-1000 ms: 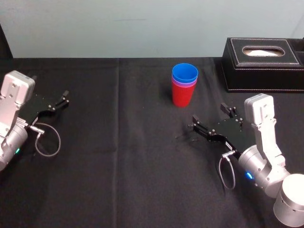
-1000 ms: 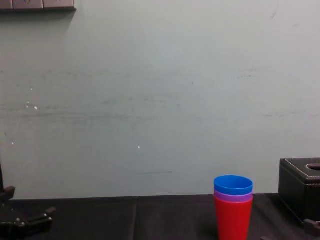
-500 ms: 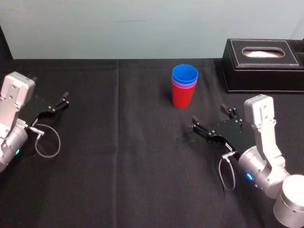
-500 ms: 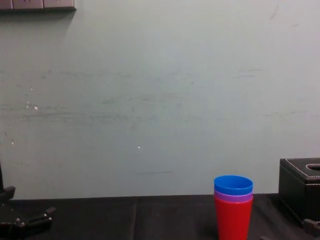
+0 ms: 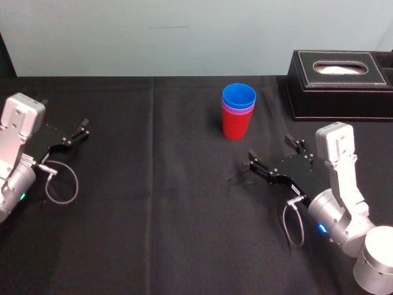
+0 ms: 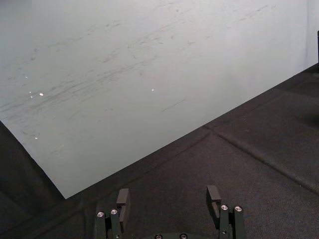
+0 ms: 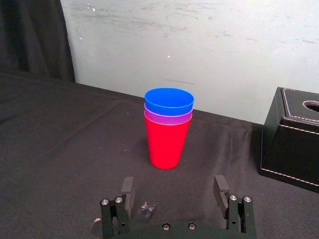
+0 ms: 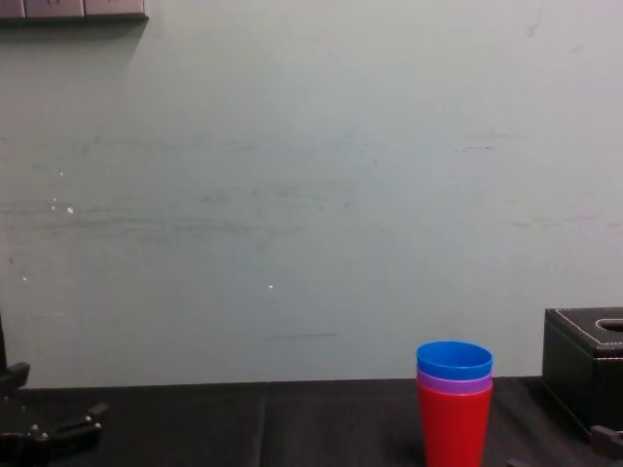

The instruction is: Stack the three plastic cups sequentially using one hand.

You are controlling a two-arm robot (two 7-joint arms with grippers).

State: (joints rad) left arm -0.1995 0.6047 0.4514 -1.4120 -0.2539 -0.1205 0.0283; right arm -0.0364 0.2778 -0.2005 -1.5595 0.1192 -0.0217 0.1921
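Red cup [image 5: 236,128] is sitting upright on the black cloth [image 5: 153,203] in the head view, mid-table toward the far edge. The purple cup [image 5: 238,110] is nesting inside it and the blue cup [image 5: 239,96] is nesting on top, so only a purple band is showing between the two. Black tissue box [image 5: 339,83] is sitting to the right of the stack, apart from it. Right gripper [image 5: 270,149] is hovering low over the cloth, near the stack on its near-right side, jaws spread wide and carrying nothing. Left gripper [image 5: 79,129] is idling at the far left of the table, well apart from the cups, jaws also released. Left wrist view: both fingers are standing apart over bare cloth, nothing between them. Right wrist view: fingers are standing wide apart and empty, pointing at the stack, which is standing straight with rims looking level and is not touching the gripper. Chest view: stack is reading as one column, blue over purple over red, not leaning, tissue box at the right edge. Judging from this, stacking is looking finished: all three are nesting and none is lying loose. Nothing is looking left except clearing the right arm away; I'm not seeing any reason to regrip.
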